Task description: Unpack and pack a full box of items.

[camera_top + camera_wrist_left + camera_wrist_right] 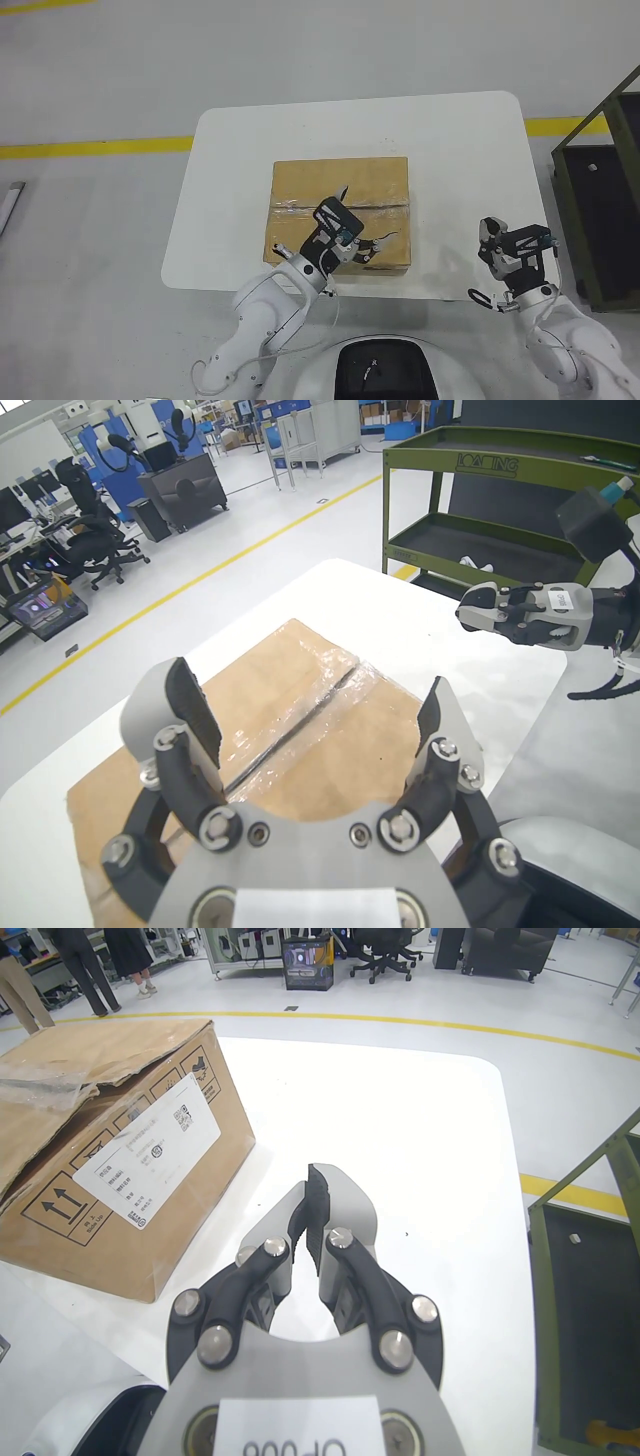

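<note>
A brown cardboard box (340,195) sits in the middle of the white table (460,140), its top flaps down and joined by a strip of clear tape (320,695) along the seam. My left gripper (345,232) hovers open over the middle of the box, its fingers (192,710) spread on either side of the seam with nothing between them. My right gripper (310,1198) hangs shut and empty above the table's near right corner, to the right of the box (100,1138); it is also seen from the side as the right gripper (472,610) in the left wrist view.
A green shelved cart (600,200) stands just off the table's right edge. A yellow floor line (100,147) runs behind the table. The box side (145,1163) facing the right arm carries a white label. Bare tabletop lies right of the box.
</note>
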Robot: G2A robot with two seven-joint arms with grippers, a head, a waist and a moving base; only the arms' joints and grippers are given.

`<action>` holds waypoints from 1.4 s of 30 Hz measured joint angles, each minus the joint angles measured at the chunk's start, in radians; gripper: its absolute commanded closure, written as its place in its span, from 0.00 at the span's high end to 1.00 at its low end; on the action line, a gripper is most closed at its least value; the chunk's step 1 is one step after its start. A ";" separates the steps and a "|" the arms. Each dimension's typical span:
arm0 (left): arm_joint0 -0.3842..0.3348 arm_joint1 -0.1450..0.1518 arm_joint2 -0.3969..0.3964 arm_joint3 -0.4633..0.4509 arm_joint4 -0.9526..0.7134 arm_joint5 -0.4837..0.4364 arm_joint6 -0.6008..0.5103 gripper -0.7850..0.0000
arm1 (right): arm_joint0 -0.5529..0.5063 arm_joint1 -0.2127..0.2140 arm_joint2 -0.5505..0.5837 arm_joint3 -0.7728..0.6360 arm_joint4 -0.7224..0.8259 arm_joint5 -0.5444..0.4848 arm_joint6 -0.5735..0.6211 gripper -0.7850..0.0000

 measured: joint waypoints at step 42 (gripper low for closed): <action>-0.281 -0.080 0.202 0.231 0.022 -0.051 -0.306 0.64 | -0.017 -0.004 0.003 -0.021 -0.010 0.014 0.002 0.00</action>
